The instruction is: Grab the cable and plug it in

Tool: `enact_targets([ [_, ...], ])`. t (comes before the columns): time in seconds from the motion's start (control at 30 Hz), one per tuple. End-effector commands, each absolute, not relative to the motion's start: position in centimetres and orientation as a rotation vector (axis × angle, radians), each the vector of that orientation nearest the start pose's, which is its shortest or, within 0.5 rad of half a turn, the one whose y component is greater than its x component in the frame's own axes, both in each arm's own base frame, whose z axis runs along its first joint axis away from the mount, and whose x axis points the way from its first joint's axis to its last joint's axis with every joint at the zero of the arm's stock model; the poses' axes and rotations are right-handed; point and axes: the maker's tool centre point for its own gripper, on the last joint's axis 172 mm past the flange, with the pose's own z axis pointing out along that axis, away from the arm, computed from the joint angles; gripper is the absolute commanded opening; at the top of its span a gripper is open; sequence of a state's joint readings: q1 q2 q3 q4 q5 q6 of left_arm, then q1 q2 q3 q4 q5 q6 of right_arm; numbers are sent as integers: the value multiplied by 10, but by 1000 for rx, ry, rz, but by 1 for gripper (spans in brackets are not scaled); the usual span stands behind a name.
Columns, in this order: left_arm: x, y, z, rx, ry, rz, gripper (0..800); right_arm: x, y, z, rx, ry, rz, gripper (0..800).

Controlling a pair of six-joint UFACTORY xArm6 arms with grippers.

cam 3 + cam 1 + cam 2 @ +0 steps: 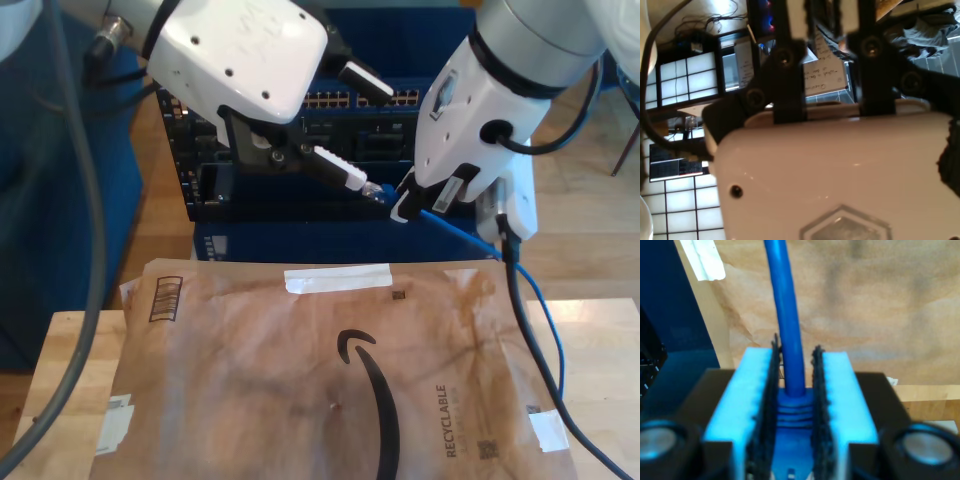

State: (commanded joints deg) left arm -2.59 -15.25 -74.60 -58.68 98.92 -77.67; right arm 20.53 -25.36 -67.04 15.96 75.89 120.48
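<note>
a brown paper envelope (330,380) covers the wooden table (60,360). behind it stands a dark rack (330,150) with rows of ports. my second gripper (795,405) is clamped on the blue cable (787,315) at its ribbed end, held before the rack. my first gripper (825,55) is wide open.

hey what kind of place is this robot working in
Probably a lab or workshop test bench. A rack of network switches stands behind a wooden table covered by a brown paper mailer, and my second gripper holds a blue cable.
</note>
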Motion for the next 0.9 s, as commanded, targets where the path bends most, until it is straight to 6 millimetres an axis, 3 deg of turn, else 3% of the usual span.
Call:
enact_targets([
  [0.23, 343, -257, 494, 1822, 1288, -1001, 791, 364, 207, 426, -1682, 2155, 225, 1],
  [0.5, 338, -257, 486, 1835, 1288, -1059, 771, 367, 208, 441, -1638, 2154, 221, 1],
  [0.7, 338, -257, 485, 1835, 1288, -1059, 729, 371, 214, 457, -1609, 2123, 228, 1],
  [0.9, 338, -257, 477, 1827, 1298, -1070, 663, 376, 206, 463, -1564, 2134, 245, 1],
])
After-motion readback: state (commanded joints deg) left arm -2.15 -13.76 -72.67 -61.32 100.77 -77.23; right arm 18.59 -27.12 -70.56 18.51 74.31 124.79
